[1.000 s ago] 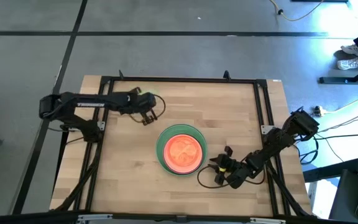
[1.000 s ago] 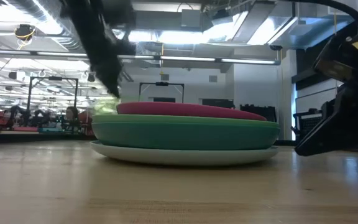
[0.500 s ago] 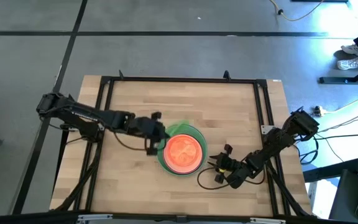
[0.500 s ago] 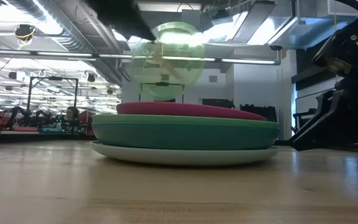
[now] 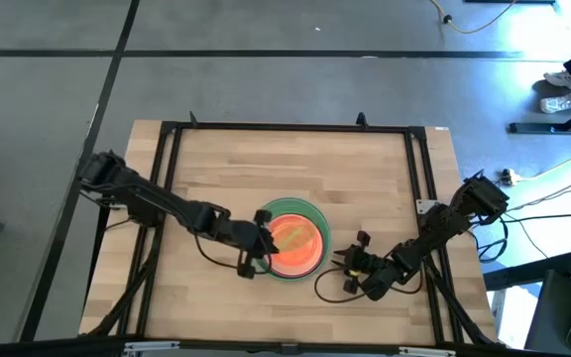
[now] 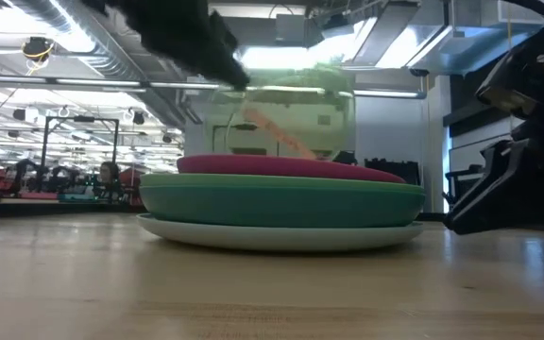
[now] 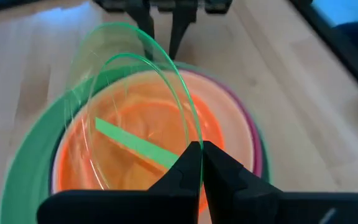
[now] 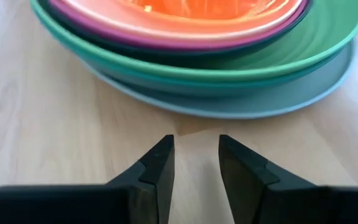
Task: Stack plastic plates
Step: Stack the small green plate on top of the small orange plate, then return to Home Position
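Observation:
A stack of plates [image 5: 310, 211] stands at mid-table: pale blue-grey at the bottom, then green, teal, black, magenta and peach, with translucent orange on top [image 7: 160, 124]. My left gripper [image 5: 259, 251] is at the stack's left side, shut on the translucent lime green plate [image 6: 281, 113], which stands tilted over the stack. My right gripper [image 5: 343, 273] is low by the table right of the stack, open, with the stack [image 8: 229, 62] just ahead of its fingers. My left gripper [image 7: 199, 148] pinches the lime green plate by its rim [image 7: 188, 127] between the two fingers. The fingers come from the table's left, slanting down. The plate stands steeply tilted above the orange plate; whether its lower edge touches the stack I cannot tell.
A black frame [image 5: 285, 127] runs around the wooden table top. Bare wood lies on the far side and left of the stack. The right arm [image 6: 508, 189] stands close to the stack's right side.
My left gripper has swung from the table's far left part toward the near edge and the right, to the stack, carrying the lime green plate. The plate has come over the stack. The right arm has kept still.

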Controlling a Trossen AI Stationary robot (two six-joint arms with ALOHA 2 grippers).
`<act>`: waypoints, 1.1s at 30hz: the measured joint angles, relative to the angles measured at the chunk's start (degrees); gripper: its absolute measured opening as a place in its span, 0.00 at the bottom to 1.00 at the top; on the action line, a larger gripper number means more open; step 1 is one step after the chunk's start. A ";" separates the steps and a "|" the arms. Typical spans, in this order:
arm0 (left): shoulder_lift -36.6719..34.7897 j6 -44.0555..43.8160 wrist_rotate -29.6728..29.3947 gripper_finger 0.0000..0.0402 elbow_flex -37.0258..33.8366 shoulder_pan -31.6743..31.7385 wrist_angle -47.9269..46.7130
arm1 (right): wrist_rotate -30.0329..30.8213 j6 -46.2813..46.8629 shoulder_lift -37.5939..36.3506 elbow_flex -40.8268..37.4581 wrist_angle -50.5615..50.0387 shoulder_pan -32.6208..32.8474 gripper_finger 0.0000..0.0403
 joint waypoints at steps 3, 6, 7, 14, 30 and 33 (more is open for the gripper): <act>1.98 -0.22 -0.86 0.01 0.00 0.00 0.07 | 2.74 -0.98 0.00 0.00 0.00 0.00 0.29; 3.42 -0.34 -0.18 0.01 0.00 0.00 0.16 | 3.84 -1.08 0.00 0.00 0.00 0.00 0.29; 3.82 -0.34 0.25 0.01 0.00 0.00 0.17 | 3.88 -1.08 0.00 0.00 0.00 0.00 0.30; 4.65 -2.33 -0.23 0.12 -0.07 0.09 -0.04 | 3.89 -1.43 0.00 0.00 0.00 0.00 0.40; -9.25 -0.07 -0.24 0.26 -2.14 0.23 -8.47 | 4.74 -13.95 -12.06 0.07 -4.89 -0.17 0.57; -14.01 2.85 -0.27 0.26 -6.02 1.28 -6.31 | 4.21 -15.19 -17.30 0.11 -10.25 -2.41 0.55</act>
